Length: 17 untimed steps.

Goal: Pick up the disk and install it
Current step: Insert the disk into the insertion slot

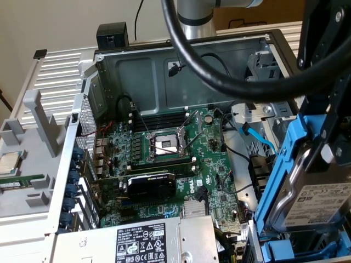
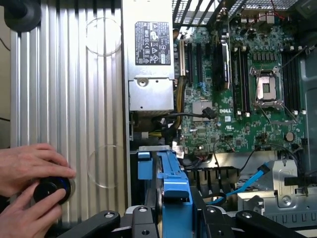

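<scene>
Flat silver, blue-framed disk [image 1: 313, 193], apparently between matte black fingers [image 2: 199, 213].

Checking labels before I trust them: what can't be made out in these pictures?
- Silver hard drive in blue plastic carrier: exterior view, cut by its right edge, top behind black pincer.
- Grey power-supply box: exterior view, cut by bottom edge.
- Round black knob: wrist view, partly under a person's hand.

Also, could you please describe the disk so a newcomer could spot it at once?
Find the open computer case, then its edge at the exterior view's right. There the gripper holds the disk: silver metal, white label, clipped in a bright blue frame, unlike the grey power supply.
</scene>
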Each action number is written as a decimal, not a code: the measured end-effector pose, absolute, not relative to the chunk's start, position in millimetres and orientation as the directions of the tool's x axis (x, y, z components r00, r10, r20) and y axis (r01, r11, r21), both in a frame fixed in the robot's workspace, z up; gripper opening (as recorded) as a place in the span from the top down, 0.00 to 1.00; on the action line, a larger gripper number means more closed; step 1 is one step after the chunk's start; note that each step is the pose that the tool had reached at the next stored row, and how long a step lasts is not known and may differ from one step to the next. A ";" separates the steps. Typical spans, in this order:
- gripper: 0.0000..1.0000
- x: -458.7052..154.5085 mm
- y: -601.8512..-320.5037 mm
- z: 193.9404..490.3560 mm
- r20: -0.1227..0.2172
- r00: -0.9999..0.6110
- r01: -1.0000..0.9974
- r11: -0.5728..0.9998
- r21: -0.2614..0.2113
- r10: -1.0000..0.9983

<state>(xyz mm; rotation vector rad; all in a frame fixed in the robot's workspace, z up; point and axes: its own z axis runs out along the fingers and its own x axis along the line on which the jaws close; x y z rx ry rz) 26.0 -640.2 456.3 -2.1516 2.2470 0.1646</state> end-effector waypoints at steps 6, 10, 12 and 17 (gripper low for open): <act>0.64 24.4 -640.1 456.3 -0.092 -0.045 -0.998 0.040 0.053 -0.995; 0.64 24.3 -639.9 456.3 -0.092 -0.045 -0.998 0.040 0.050 -0.995; 0.64 24.2 -639.8 456.3 -0.092 -0.044 -0.998 0.040 0.050 -0.995; 0.64 24.1 -639.6 456.2 -0.092 -0.041 -0.998 0.037 0.050 -0.995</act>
